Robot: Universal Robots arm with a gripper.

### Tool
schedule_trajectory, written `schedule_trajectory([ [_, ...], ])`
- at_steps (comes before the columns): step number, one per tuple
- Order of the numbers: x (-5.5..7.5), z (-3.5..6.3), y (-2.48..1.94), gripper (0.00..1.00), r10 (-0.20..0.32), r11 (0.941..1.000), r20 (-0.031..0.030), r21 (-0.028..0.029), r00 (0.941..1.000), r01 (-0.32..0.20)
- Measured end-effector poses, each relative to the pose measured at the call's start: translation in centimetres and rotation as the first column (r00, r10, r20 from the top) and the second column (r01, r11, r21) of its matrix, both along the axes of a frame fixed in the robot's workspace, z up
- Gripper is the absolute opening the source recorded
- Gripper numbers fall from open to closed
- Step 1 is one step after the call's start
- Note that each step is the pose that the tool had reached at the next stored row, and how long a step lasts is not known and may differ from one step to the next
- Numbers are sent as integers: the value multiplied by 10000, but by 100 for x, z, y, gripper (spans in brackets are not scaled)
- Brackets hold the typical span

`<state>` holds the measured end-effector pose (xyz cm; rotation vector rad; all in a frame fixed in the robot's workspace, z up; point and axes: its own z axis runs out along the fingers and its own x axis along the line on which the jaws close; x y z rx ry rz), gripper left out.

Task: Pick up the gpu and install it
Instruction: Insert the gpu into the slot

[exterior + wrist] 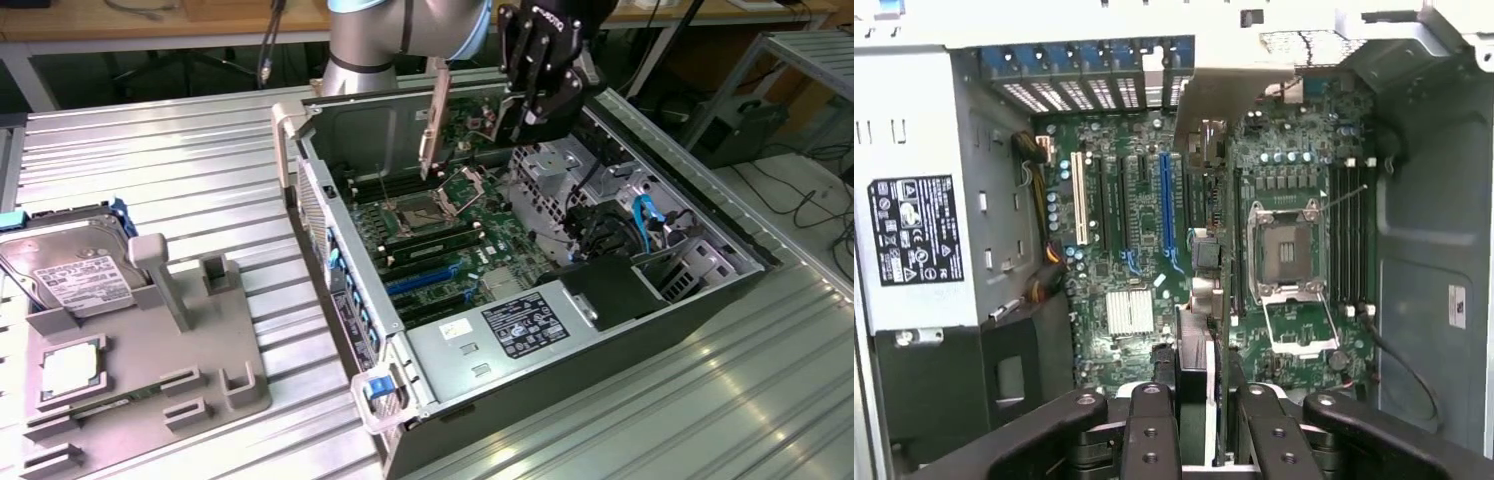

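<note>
Black, your pincer (518, 125) (1199, 445) is clenched on the graphics card (433, 120) (1194, 365). The card hangs on edge below it over the case's (367, 135) middle, long axis level, silver bracket toward the slotted wall.

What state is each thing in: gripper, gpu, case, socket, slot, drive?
gripper: shut on gpu.
gpu: held edge-on above the motherboard, not seated.
case: on its side, open.
socket: cover flipped open.
blue slot: empty.
drive: in the holder, outside the case.
</note>
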<state>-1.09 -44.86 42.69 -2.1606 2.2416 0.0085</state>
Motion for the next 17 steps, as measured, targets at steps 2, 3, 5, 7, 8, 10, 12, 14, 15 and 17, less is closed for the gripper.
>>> schedule_trajectory([
  [2,0,-36,0,28,45,10000,0,-1,10000,-45],
  [3,0,-62,0,28,154,9999,-1,0,9999,-154],
  [5,0,-106,-3,28,368,9993,0,-1,9993,-368],
  [7,-2,-173,-13,28,364,9993,-1,0,9993,-364],
  [8,-2,-218,-13,28,69,10000,-1,0,10000,-69],
  [10,-15,-298,-13,28,-127,9999,0,1,9999,127],
  [12,-16,-335,-13,28,-124,9999,0,0,9999,124],
  [14,-40,-446,-12,28,245,9997,0,0,9997,-245],
  [15,-99,-513,-10,28,293,9996,0,-1,9996,-293],
  [17,-163,-616,44,28,322,9995,-1,-1,9995,-322],
])
